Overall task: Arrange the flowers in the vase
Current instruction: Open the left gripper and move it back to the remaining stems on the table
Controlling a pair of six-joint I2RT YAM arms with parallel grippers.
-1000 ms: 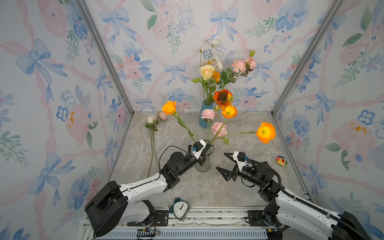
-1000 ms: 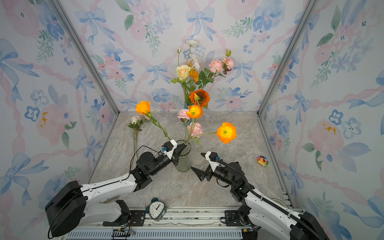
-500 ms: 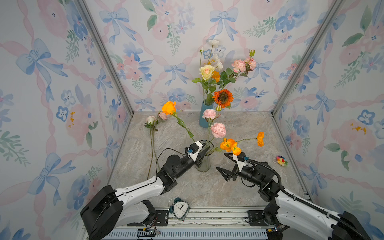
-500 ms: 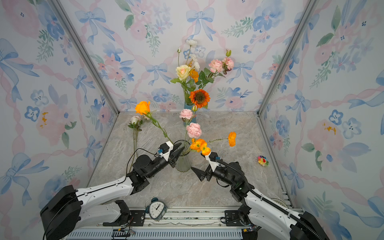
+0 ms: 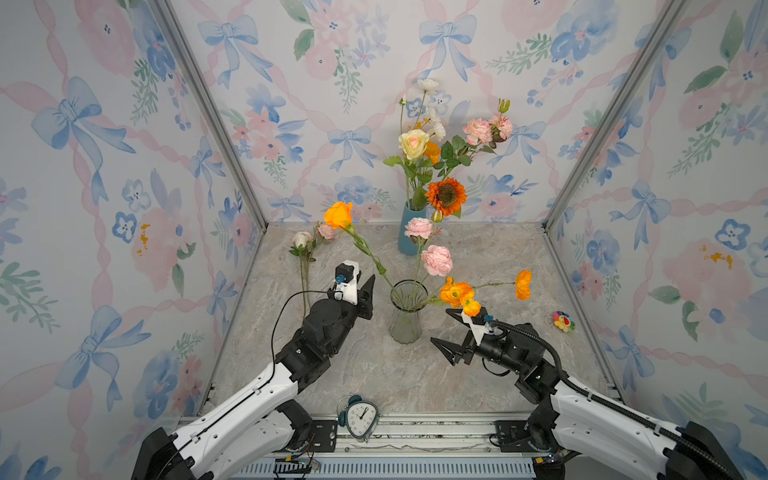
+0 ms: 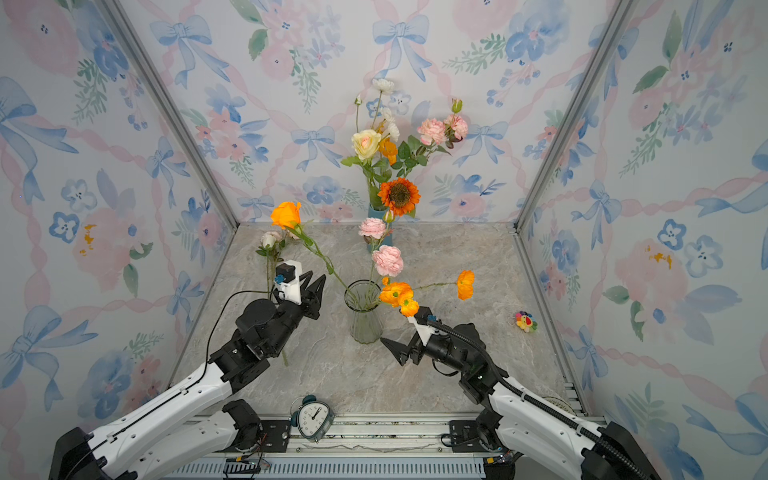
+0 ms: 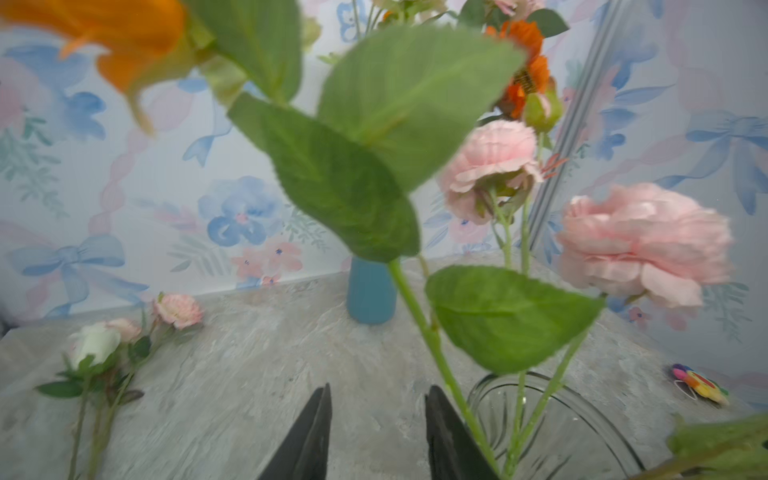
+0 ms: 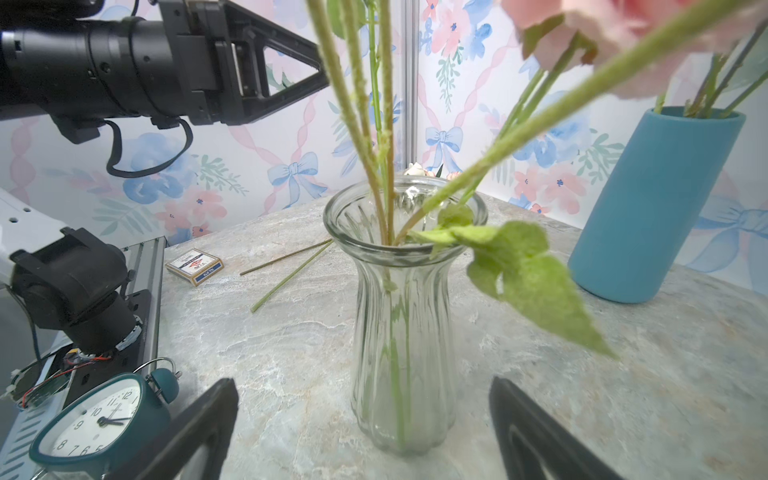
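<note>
I have my left gripper (image 6: pixel 316 279) part-open and empty just beside the glass vase (image 5: pixel 405 320), and my right gripper (image 5: pixel 440 325) spread wide, empty too. Flowers (image 5: pixel 436 259) stand in that vase, with loose flowers (image 5: pixel 302 240) lying by the left edge. A blue vase (image 5: pixel 409 237) sits at the back edge, a clock (image 5: pixel 360 417) at the front and a plush toy (image 5: pixel 563 321) near the right, all on the marble surface (image 5: pixel 374 374) between floral walls (image 5: pixel 124 166)

Papered walls (image 5: pixel 324 104) printed with blue bows, pink ribbon trellis and pastel blooms close the space on three sides: one far ahead of the left claw (image 6: pixel 316 277), one out to its side, one out beyond the right claw (image 5: pixel 440 326). Grey metal posts (image 5: pixel 212 124) mark both far corners. Beneath the claws lies a grey marbled slab (image 5: pixel 395 374); behind them runs a metal rail (image 5: pixel 436 432). Light is soft and even.
</note>
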